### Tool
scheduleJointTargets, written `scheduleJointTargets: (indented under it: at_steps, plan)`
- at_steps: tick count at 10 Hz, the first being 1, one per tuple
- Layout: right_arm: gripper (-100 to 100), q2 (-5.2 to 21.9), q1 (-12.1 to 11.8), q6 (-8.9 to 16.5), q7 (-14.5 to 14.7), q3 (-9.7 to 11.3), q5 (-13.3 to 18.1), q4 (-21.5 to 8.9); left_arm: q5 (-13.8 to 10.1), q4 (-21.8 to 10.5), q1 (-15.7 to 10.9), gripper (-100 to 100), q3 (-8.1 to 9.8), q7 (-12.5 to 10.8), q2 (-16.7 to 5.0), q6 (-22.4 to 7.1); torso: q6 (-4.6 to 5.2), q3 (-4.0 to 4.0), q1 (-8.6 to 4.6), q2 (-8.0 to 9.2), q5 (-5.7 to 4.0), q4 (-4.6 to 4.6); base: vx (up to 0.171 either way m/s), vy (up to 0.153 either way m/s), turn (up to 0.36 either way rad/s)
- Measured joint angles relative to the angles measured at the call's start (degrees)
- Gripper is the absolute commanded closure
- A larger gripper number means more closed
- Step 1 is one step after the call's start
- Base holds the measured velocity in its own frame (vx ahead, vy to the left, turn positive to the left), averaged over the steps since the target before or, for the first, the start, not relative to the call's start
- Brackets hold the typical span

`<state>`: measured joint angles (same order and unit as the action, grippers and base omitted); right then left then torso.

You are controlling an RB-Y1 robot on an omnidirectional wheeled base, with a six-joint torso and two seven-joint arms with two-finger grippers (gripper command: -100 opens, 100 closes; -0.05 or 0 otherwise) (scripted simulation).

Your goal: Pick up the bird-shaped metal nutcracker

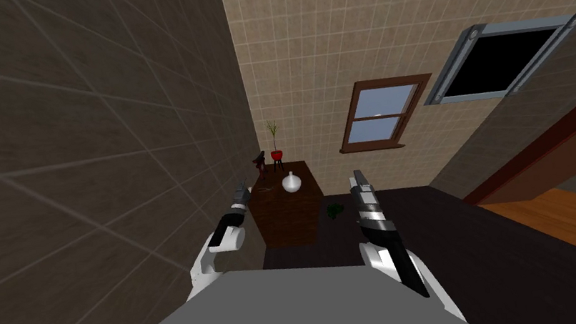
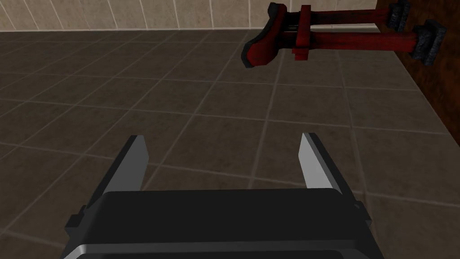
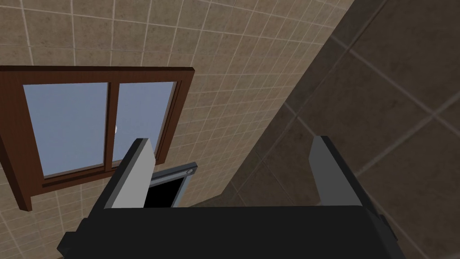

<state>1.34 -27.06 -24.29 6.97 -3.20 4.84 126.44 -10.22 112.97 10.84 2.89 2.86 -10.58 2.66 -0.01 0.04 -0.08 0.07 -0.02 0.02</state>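
The dark tiled wall (image 1: 63, 170) backs the dark brown, wood-grained surface (image 1: 287, 227); at its far wall-side corner rests the nutcracker (image 2: 355, 41), dark red, with a curved beak-like head on two straight bars ending in dark ridged blocks. The left claw (image 2: 223, 136), fingers spread, points along the wall with the nutcracker ahead and apart, presumably aligned for approach; the right claw (image 3: 232, 139), also spread, hangs idle

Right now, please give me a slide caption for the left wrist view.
Open left pincer faces a dark tiled wall, the dark red nutcracker ahead on a brown cabinet.
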Motion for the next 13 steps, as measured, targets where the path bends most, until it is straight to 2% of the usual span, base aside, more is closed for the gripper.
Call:
scheduleJointTargets:
  at_steps: [1,5,8,9,13]
  plan:
    - [0,0.0,0.0,0.0,0.0,0.0,0.0,0.0,-0.56,-1.56,-1.21,-100,-0.01,-0.36,-1.47,-1.26,0.01,0.0,-0.01,0.01,0.0,0.0,-0.024,-0.022,-0.028]
    - [0,0.0,0.0,0.0,0.0,0.0,0.0,0.0,-1.64,-8.57,-7.75,-100,-0.42,-0.79,-4.59,-7.16,0.01,-0.01,-0.03,-0.02,0.0,-0.01,-0.02,-0.032,-0.048]
    - [0,0.0,0.0,0.0,0.0,0.0,0.0,0.0,-2.02,-13.03,-12.91,-100,-0.8,-0.84,-6.02,-12.74,-0.01,-0.02,-0.03,-0.03,-0.01,-0.01,-0.015,-0.026,-0.033]
    - [0,0.0,-0.01,0.0,0.0,0.0,0.0,0.0,-1.98,-13.99,-13.31,-100,-0.89,-0.8,-6.02,-13.55,-0.02,-0.02,0.04,-0.04,0.01,-0.01,-0.007,-0.024,-0.063]
    - [0,0.0,0.0,0.0,0.0,0.0,0.0,0.0,-3.05,-20.84,-19.18,-100,-1.6,-1.16,-8.95,-19.17,-0.02,-0.02,-0.01,-0.04,0.0,-0.01,-0.01,-0.026,-0.038]
